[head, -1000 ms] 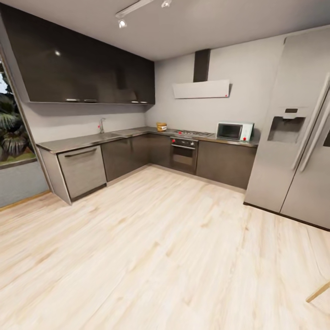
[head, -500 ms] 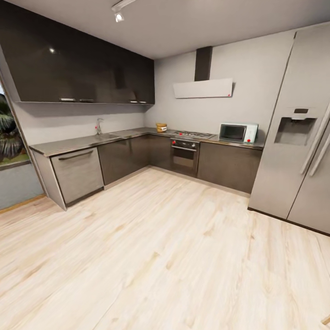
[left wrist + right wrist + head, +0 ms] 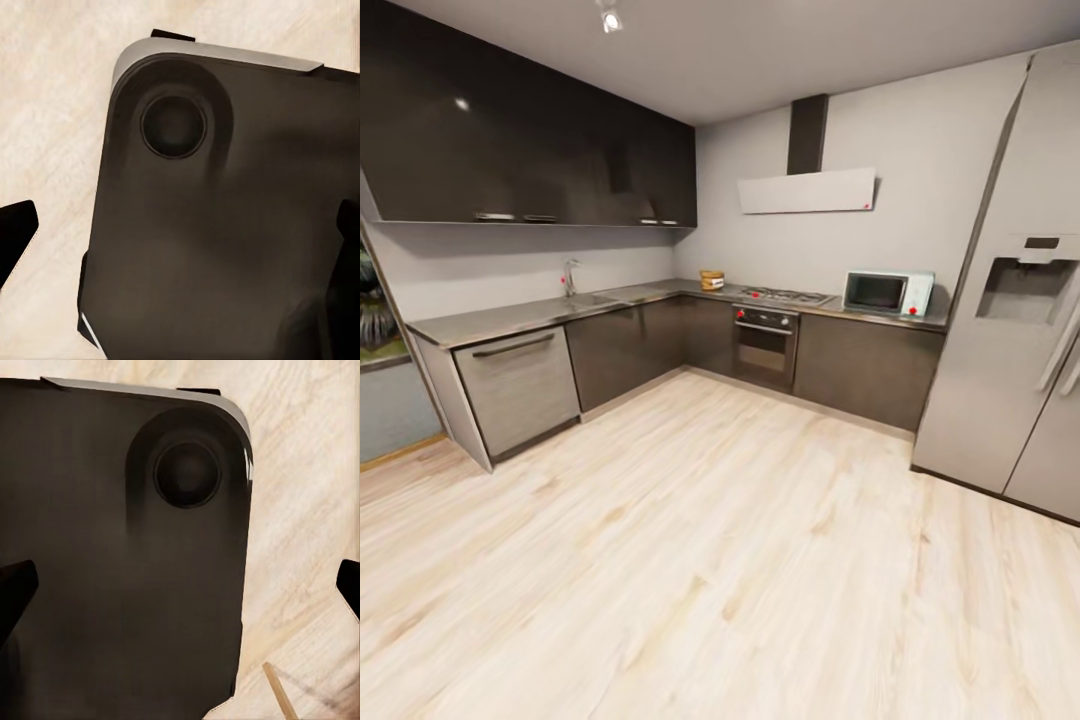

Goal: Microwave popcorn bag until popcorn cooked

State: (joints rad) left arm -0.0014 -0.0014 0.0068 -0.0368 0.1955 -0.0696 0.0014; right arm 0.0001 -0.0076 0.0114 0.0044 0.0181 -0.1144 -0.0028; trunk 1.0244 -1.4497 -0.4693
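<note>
The kitchen lies ahead across a pale wood floor. The small orange-brown popcorn bag (image 3: 711,280) stands on the grey countertop (image 3: 520,317) in the far corner, just left of the steel hob (image 3: 785,296). The mint-blue microwave (image 3: 888,293) sits on the worktop right of the hob, its dark door closed. In the left wrist view my left gripper (image 3: 180,229) hangs open over my dark base (image 3: 225,225). My right gripper (image 3: 180,585) is open too, above the base, with nothing between its fingertips (image 3: 15,589).
Black cabinets run along both walls, with a black oven (image 3: 763,345) under the hob and a white hood (image 3: 805,190) above. A tall steel fridge (image 3: 1010,300) stands at the right. A sink tap (image 3: 570,275) rises at the left. A thin wooden furniture leg stands on the floor by my base.
The whole head view has shifted: the camera has moved closer to the kitchen, and the fridge and microwave sit further right. No object has moved.
</note>
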